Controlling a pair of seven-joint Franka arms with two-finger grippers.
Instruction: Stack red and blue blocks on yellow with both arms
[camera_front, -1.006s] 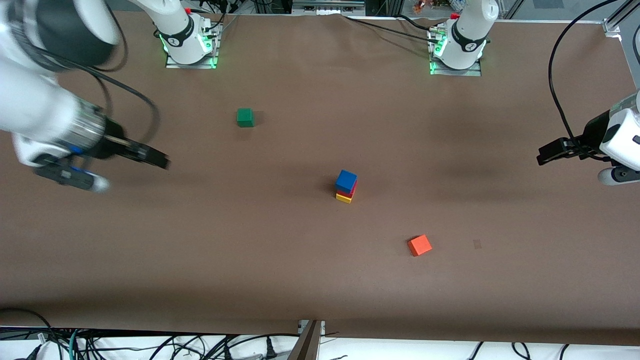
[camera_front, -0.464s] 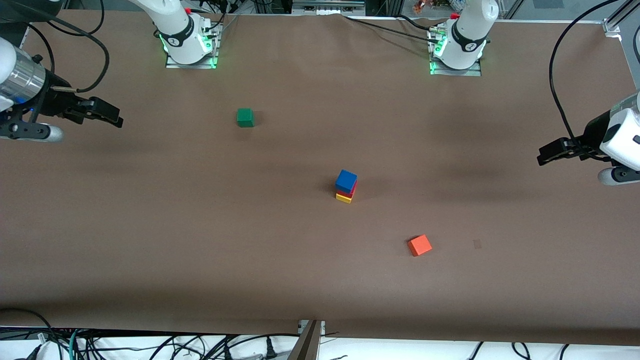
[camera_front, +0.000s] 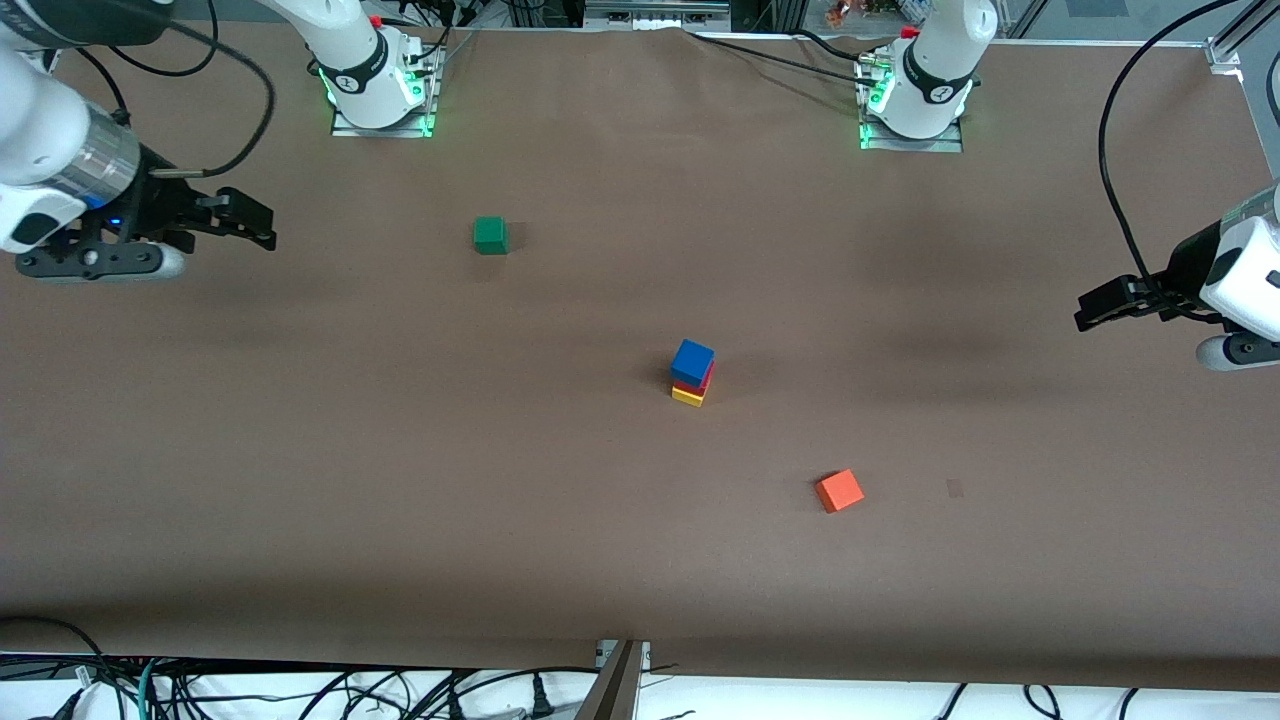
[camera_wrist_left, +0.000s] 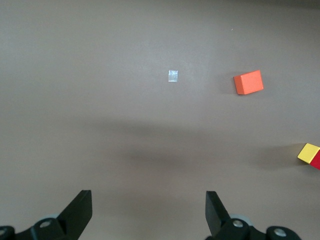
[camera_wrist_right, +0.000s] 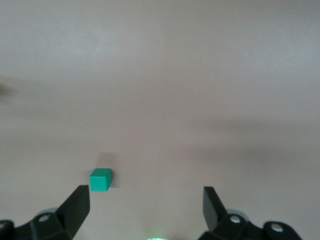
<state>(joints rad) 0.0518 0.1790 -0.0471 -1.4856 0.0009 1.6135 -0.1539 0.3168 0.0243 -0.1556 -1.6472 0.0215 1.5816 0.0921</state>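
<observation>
From my remote seat I read 1 finished tower near the table's middle: the blue block (camera_front: 692, 358) sits on the red block (camera_front: 700, 381), which sits on the yellow block (camera_front: 687, 396), all 3 touching in a single column. The upper cubes look slightly turned and offset from the yellow base, so I judge the stack stable but not forgiving. The left gripper (camera_front: 1100, 305) hangs over the table's edge at the left arm's end, fingers spread wide and empty; its wrist view shows only a corner of the tower at the frame edge. The right gripper (camera_front: 245, 215) hangs over the right arm's end, jaws likewise parted and holding nothing. Both are well apart from the tower. The green cube (camera_front: 490, 235) lies farther from the front camera than the tower, the orange cube (camera_front: 839, 490) nearer; neither belongs to the task. Risks as I judge them: 1, any sweep of either arm across the middle could clip the blue block and topple the column; 2, a table jolt could slide the offset upper cubes; 3, a needless regrasp would undo work that looks complete.
</observation>
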